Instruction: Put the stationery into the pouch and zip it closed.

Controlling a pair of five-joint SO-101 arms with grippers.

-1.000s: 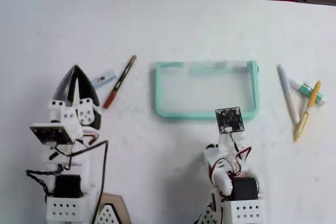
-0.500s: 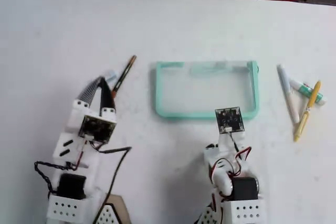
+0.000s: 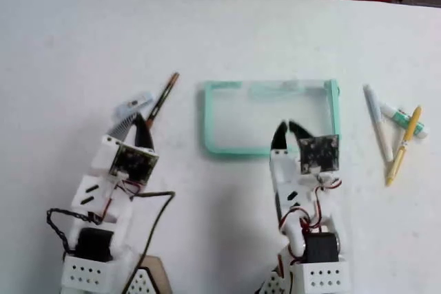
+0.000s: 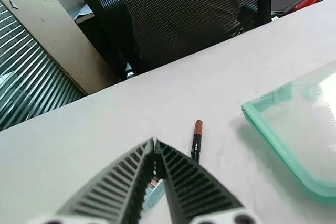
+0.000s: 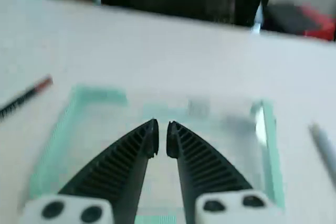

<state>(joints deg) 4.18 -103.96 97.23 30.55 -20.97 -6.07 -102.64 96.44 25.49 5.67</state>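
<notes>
Left of the pouch [image 3: 238, 149], which lies left-right, the pencil [image 3: 162, 96] slants near-left to far-right; left gripper [image 4: 155, 142] closed, empty; right gripper [image 5: 161, 127] slightly parted, empty.

premises: office-type workroom. evidence, left wrist frame: black mesh-backed chair [image 4: 184, 9] at upper centre behind the white tabletop [image 4: 105, 124]; slatted window blinds [image 4: 26, 87] along the left edge; brown board [image 4: 58, 35] leaning at upper left.

Bright even light, faint soft shadows.
</notes>
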